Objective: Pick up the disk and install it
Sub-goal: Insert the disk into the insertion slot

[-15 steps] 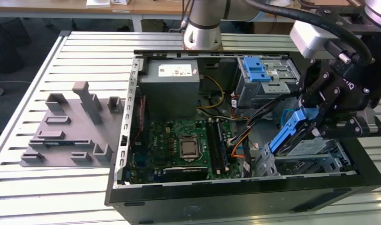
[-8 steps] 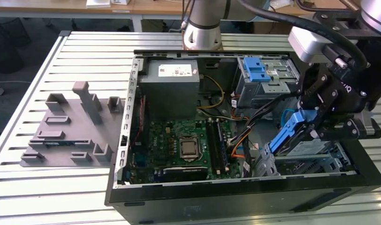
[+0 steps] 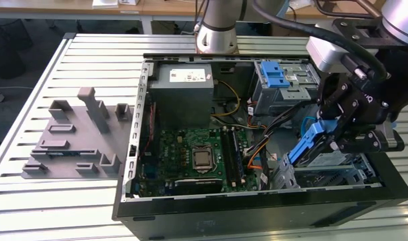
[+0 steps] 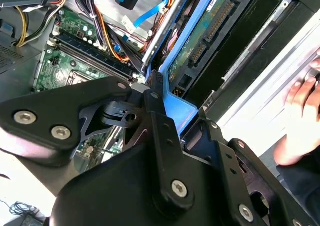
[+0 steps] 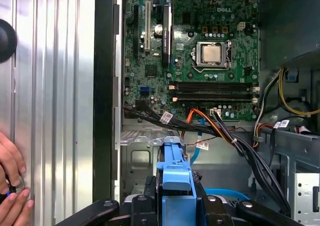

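Observation:
The disk [image 3: 304, 148], framed by its blue carrier, hangs tilted over the metal drive bay [image 3: 338, 170] at the front corner of the open computer case, on the exterior view's right. My gripper [image 3: 334, 138] is shut on the carrier's upper end. In the first wrist view the blue carrier [image 5: 175, 161] sticks out between my black fingers [image 5: 149, 187], above the bay's metal floor [image 5: 140, 158]. The second wrist view shows the disk's green circuit-board underside [image 4: 200, 40] and the carrier's blue end [image 4: 181, 109] clamped beside a finger [image 4: 152, 93].
The case holds a motherboard [image 3: 197, 155], a power supply [image 3: 184, 83], cable bundles [image 5: 235, 141] and an upper bay with another blue carrier [image 3: 274, 75]. A grey fixture block [image 3: 77, 135] lies on the slatted table. A person's hand [image 5: 12, 181] rests on the table beside the case.

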Controlling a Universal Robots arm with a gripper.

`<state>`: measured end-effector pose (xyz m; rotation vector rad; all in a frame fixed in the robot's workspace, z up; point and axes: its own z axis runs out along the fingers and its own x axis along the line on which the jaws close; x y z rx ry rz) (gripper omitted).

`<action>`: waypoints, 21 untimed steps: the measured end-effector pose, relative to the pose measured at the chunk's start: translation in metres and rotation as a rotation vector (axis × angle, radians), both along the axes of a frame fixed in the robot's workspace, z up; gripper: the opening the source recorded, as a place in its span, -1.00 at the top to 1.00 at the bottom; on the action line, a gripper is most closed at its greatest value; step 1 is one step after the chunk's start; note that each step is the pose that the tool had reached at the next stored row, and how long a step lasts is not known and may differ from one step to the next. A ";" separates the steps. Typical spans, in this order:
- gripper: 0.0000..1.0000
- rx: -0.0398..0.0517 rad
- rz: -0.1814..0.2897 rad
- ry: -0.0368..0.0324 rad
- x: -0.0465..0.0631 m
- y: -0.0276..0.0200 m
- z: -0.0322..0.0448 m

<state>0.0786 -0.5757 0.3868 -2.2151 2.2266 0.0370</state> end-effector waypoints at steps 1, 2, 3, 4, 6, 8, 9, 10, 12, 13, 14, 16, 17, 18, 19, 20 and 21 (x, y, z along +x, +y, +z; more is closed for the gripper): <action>0.27 0.0000 0.000 0.0000 0.000 0.0000 -0.0007; 0.27 0.0000 0.000 0.0000 0.000 0.0000 -0.0015; 0.27 0.0000 0.000 0.0000 0.000 0.0000 -0.0022; 0.27 0.0000 0.000 0.0000 0.000 0.0000 -0.0029; 0.27 0.0000 0.000 0.0000 0.000 0.0000 -0.0044; 0.27 0.0000 0.000 0.0000 0.000 0.0000 -0.0059; 0.27 0.0000 0.000 0.0000 0.000 0.0000 -0.0066; 0.27 0.0000 0.000 0.0000 0.000 0.0000 -0.0073; 0.25 -0.0003 0.000 0.0000 0.000 -0.0001 -0.0086; 0.25 -0.0002 0.000 0.0000 0.000 0.0000 -0.0092; 0.12 0.0000 0.000 0.0000 0.000 0.0000 -0.0099; 0.12 -0.0001 0.000 0.0001 0.000 0.0000 -0.0108; 0.12 -0.0002 0.000 0.0001 0.000 0.0000 -0.0111; 0.12 -0.0001 0.000 0.0000 0.000 0.0000 -0.0114; 0.12 -0.0001 0.000 0.0000 0.000 0.0000 -0.0117; 0.12 -0.0001 0.000 0.0000 0.000 0.0000 -0.0120; 0.15 -0.0001 0.000 0.0001 0.000 0.0000 -0.0123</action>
